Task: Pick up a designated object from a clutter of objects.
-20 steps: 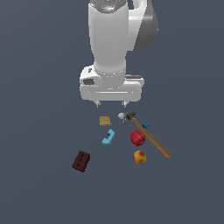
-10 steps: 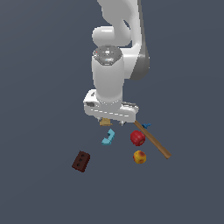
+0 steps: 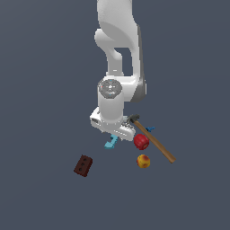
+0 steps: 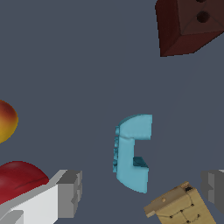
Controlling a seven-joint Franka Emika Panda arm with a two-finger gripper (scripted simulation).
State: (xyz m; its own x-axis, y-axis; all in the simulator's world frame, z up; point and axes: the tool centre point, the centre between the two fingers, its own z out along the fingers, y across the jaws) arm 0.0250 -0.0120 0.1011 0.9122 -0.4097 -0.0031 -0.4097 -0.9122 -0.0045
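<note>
Claw [image 4: 142, 192] held open above cyan bracket [image 4: 132, 153], which lies on bench between red ball [image 4: 19, 179] and tan block [image 4: 179, 206]. Judged light, stiff, slippery; straight spine best gripped.

No readable text, labels, brands or numbers in either view. Checked the arm [image 3: 117, 67], the light-blue bracket [image 4: 132, 153], the dark red brick [image 4: 190, 24], the tan block [image 4: 181, 208], both balls and the hammer [image 3: 152, 139]: all without writing. The brick only has holes, the block only dark dots joined by thin lines, no lettering.
</note>
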